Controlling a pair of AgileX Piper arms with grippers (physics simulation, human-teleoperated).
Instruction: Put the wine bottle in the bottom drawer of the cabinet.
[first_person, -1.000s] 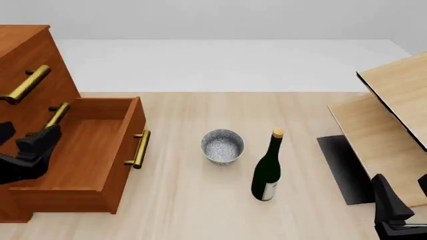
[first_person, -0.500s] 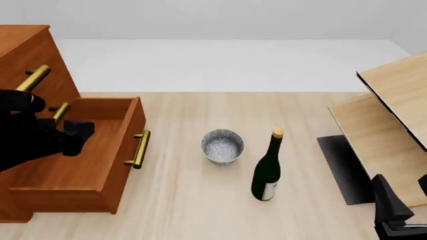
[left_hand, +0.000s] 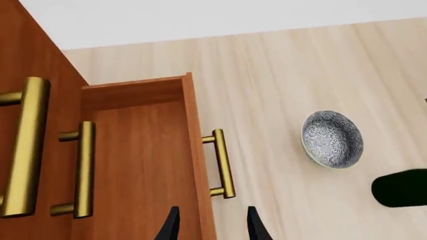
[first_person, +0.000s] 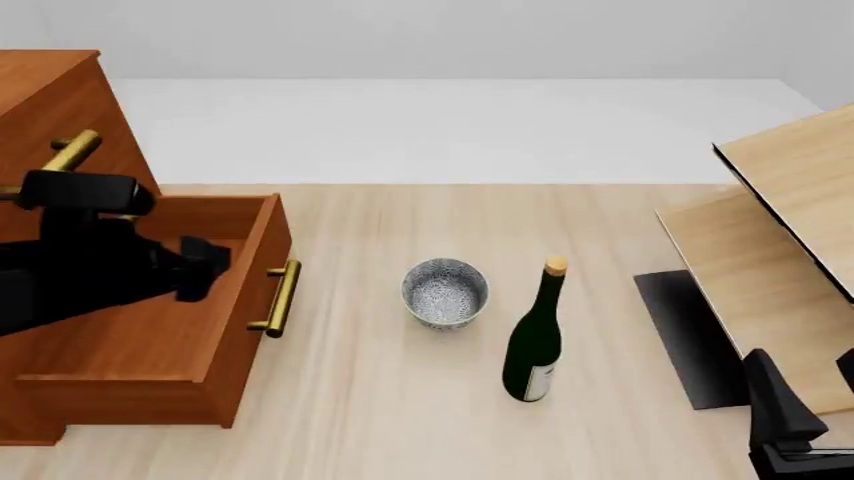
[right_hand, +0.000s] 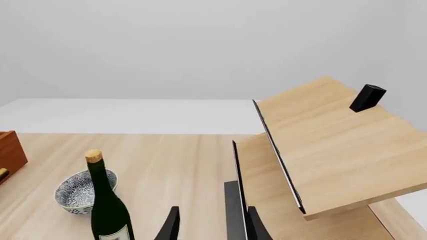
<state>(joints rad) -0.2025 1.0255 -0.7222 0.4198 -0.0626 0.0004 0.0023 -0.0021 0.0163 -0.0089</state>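
The bottom drawer of the cabinet stands pulled out, ready to receive the wine bottle. The bottle stands upright on the tabletop, just beside the speckled bowl. The left hand, fingers apart and empty, hangs over the drawer, well apart from the bottle. The right hand, also open, waits nearer it.

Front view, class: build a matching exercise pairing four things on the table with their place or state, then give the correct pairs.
Things:
1. wine bottle
2. bottom drawer
3. grey bowl
4. left gripper

Place or state:
A. pulled open, nothing inside
B. above the open drawer
C. upright, right of the bowl
D. between drawer handle and bottle

Pairs: 1-C, 2-A, 3-D, 4-B
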